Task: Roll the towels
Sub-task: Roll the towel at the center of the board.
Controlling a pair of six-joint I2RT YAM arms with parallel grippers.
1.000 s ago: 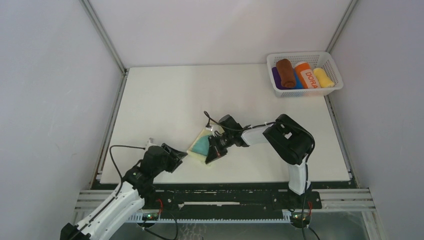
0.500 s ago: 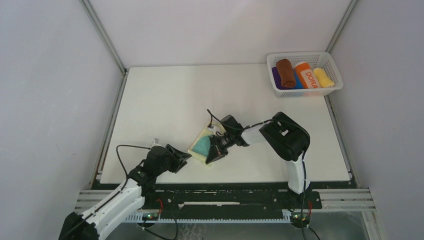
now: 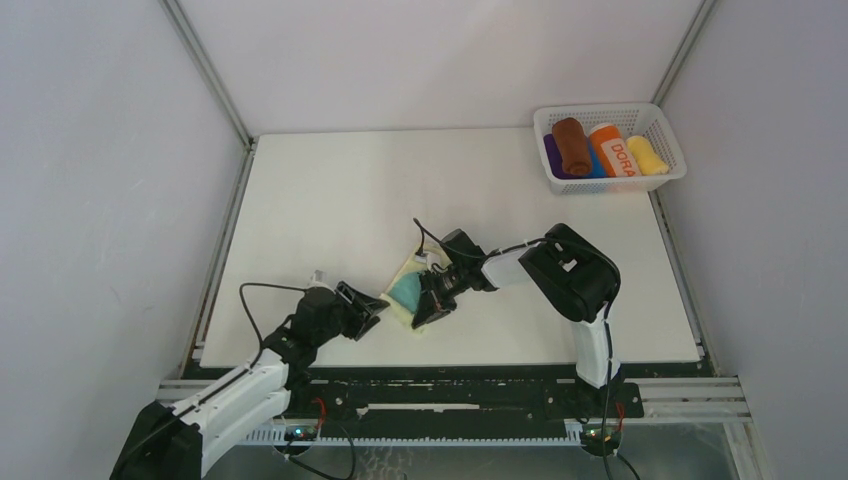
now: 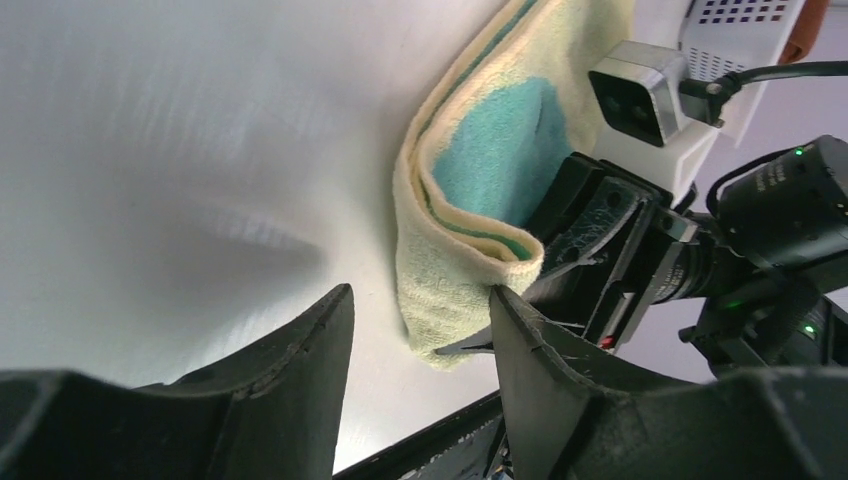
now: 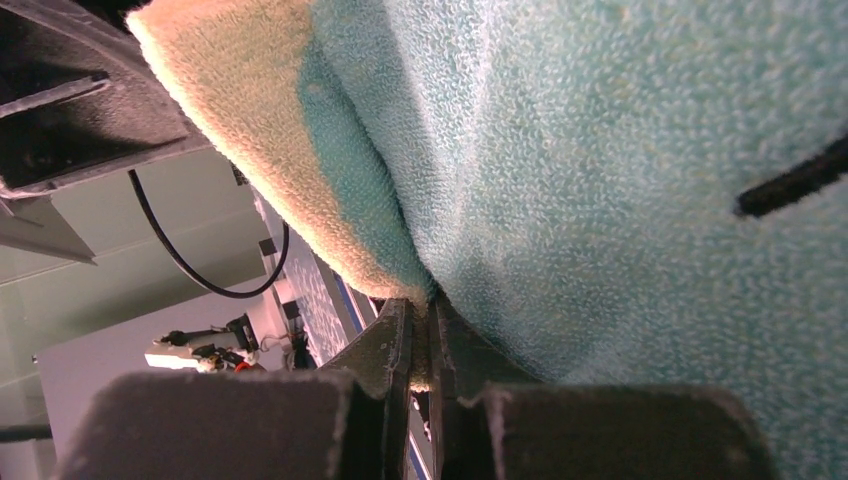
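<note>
teal towel [image 3: 405, 292] — folded, lying diagonal; right fingers [image 5: 388, 348] pinch its edge

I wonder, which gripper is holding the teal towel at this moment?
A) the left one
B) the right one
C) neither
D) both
B: the right gripper is pinched shut on the edge of the teal towel, while the left gripper stands open beside the towel and clamps nothing.
</note>
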